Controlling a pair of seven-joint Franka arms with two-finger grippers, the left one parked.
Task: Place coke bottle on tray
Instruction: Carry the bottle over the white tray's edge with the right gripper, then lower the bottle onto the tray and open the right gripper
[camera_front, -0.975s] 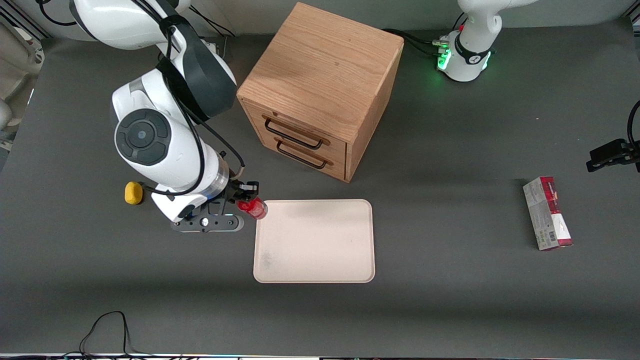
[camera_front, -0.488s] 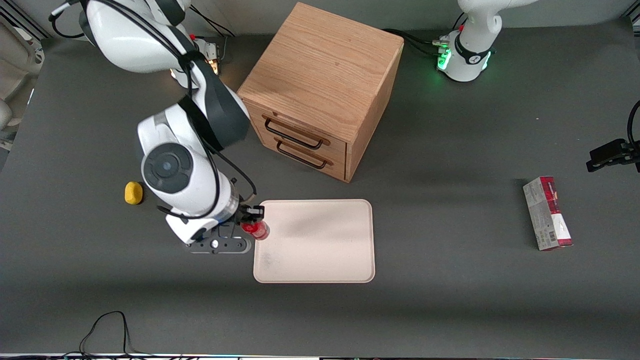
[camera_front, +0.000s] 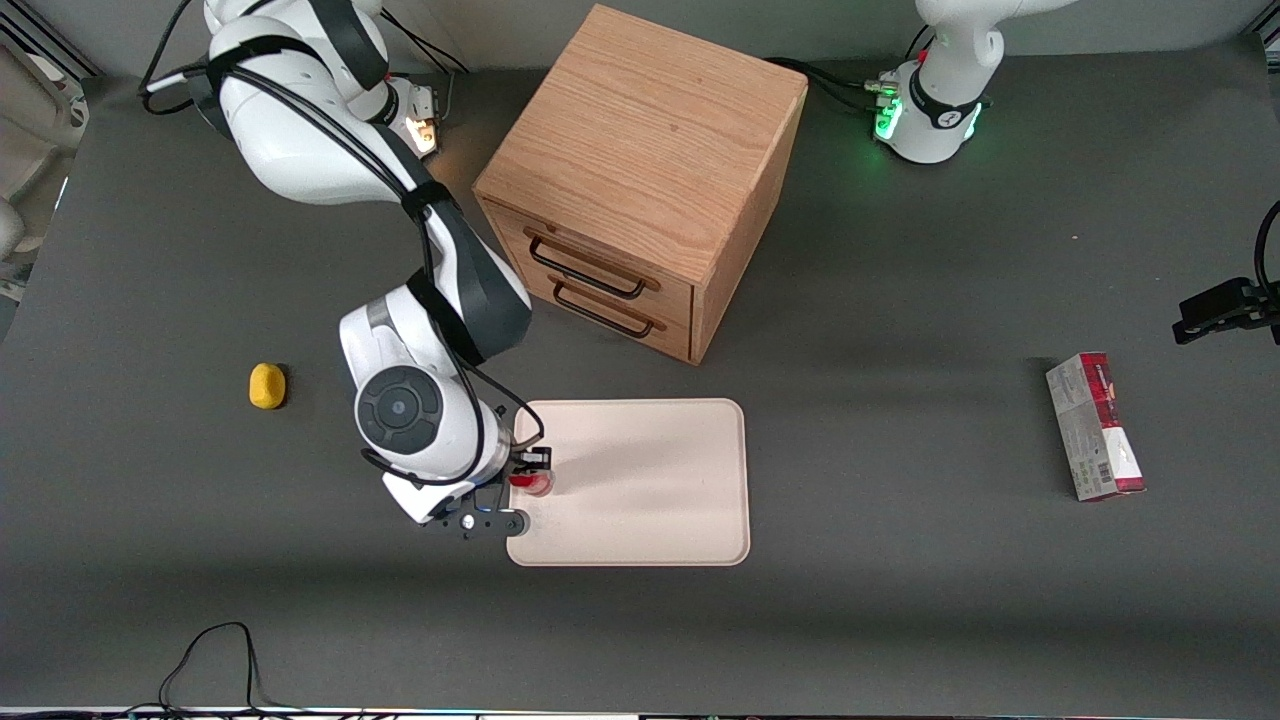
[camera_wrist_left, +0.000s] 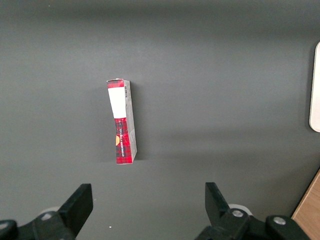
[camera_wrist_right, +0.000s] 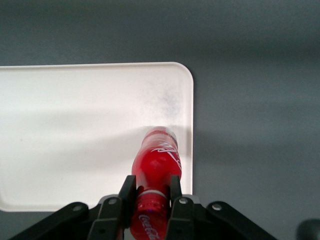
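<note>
Front view: pincer (camera_front: 531, 473) grips coke bottle (camera_front: 531, 485) just inside tray (camera_front: 650, 500) rim.

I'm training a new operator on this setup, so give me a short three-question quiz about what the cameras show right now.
1. True or false: the gripper is shut on the coke bottle.
2. Multiple choice: the coke bottle is over which part of the tray? A) its middle; B) the edge toward the working arm's end; C) the edge toward the parked arm's end.
3. Fill in: the wooden drawer box has ___ drawer handles on its front.

Key: 1 true; 2 B; 3 two.
</note>
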